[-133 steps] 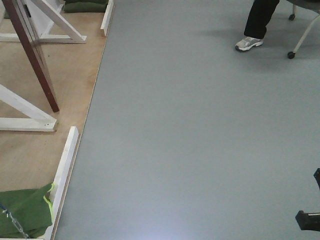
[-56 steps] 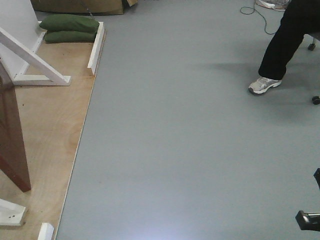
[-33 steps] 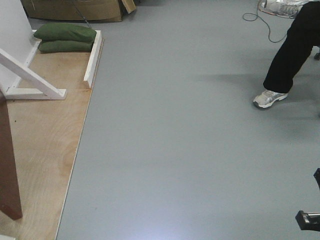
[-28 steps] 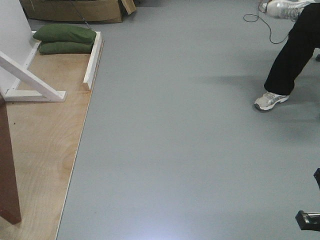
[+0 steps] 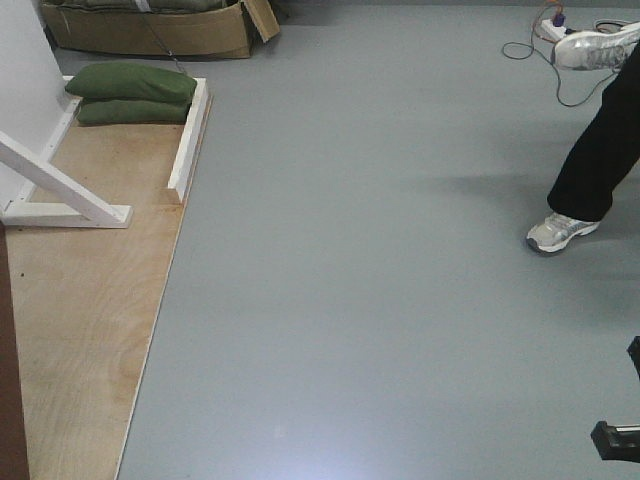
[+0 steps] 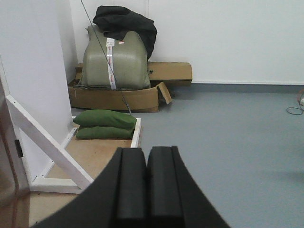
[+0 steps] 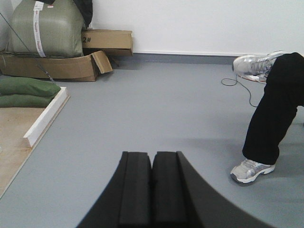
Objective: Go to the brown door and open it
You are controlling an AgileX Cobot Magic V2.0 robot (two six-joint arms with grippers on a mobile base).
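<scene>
The brown door (image 5: 8,400) has slid, over the last couple of seconds, from well up the left of the front view down to its left edge. Now only a thin dark reddish strip of it shows, standing on the near left part of the plywood board (image 5: 90,300). I take that to mean the base has rolled forward alongside the board and the door now sits close on the robot's left rather than ahead of it. By my reckoning the driving is about done, and what remains is a turn towards the slab before any reaching. The strip shows plain, smooth wood with no handle, latch or moulding in view. In the left wrist view the door is only a blurred brownish band (image 6: 7,190) at the left edge, so I cannot tell how far it stands ajar. Beyond it, a white brace (image 5: 60,185) slants down to the board. Two green sandbags (image 5: 130,95) lie stacked in the board's far corner, against its white edging. Behind them a cardboard box (image 5: 150,30) has come into sight on the grey floor (image 5: 350,300). A person's shoe (image 5: 560,232) rests on that floor well off to the right. The left tool (image 6: 146,185) has its pads pressed together with nothing between them, and so does the right tool (image 7: 152,185). Both point out over the floor, not at the door.
</scene>
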